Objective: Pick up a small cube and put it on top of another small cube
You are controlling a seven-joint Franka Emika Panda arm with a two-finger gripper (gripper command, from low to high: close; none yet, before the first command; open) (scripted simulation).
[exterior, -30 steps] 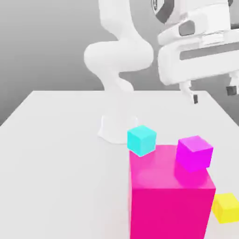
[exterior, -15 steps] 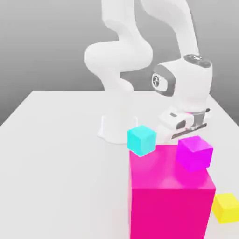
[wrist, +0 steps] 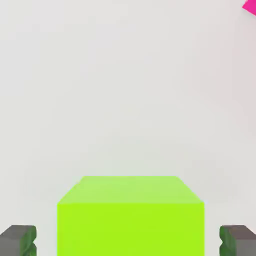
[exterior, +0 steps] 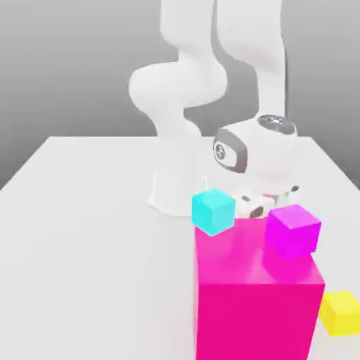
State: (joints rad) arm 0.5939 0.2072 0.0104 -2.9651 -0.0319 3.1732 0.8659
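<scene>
Exterior view: the arm's hand is lowered behind the big pink block (exterior: 256,295), which carries a cyan cube (exterior: 213,210) and a magenta cube (exterior: 293,230); a yellow cube (exterior: 341,312) sits beside it on the worktop (exterior: 84,232).

Hand view: the gripper (wrist: 128,240) is released, its fingertips (wrist: 19,240) standing apart on either side of the lime-green cube (wrist: 130,220), not touching it.

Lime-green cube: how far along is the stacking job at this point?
Done: the arm has come down behind the big pink block, and the gripper straddles the lime-green cube.
In hand: the grasp. In the hand view a finger pad stands each side of the cube, gaps showing, cube on the table.
Left: close, lift, and set it on another small cube, such as the cyan cube or yellow cube.
</scene>
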